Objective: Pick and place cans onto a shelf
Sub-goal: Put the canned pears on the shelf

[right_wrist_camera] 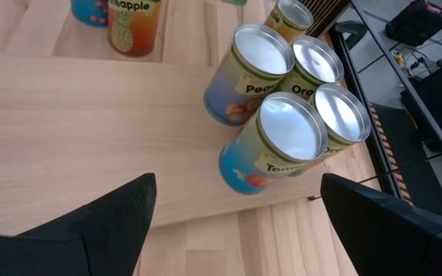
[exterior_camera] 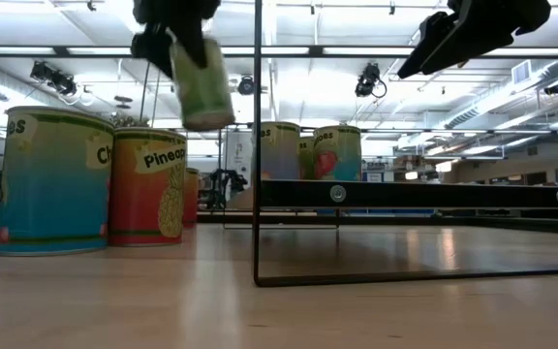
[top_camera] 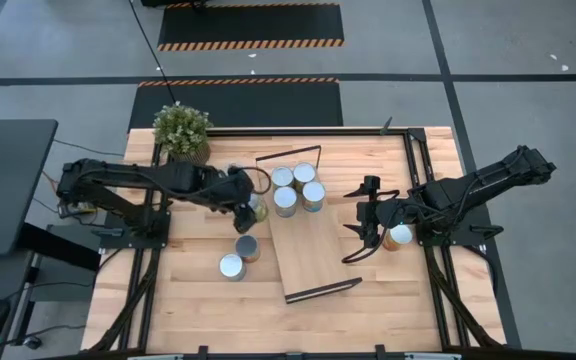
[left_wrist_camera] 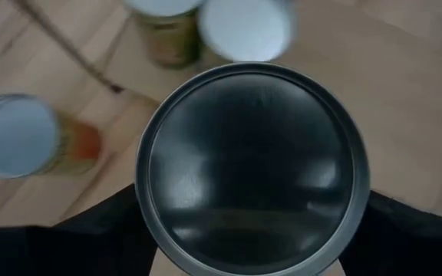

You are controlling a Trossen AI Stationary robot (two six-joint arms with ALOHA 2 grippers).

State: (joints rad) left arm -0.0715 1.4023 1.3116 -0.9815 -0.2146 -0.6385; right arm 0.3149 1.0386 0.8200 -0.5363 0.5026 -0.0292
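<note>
Our left gripper pinches a green can, held in the air just left of the shelf. From table height we see that can clear of the wood; the left wrist camera shows its dark round end. Our right gripper hovers at the shelf's right edge, fingers spread wide, holding nothing. Four cans stand clustered on the shelf's far end; three more cans sit on the table to its left.

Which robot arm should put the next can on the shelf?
Probably the left. Its gripper already holds a green can lifted off the table, right beside the shelf. The right gripper is open and empty at the shelf's other side.
</note>
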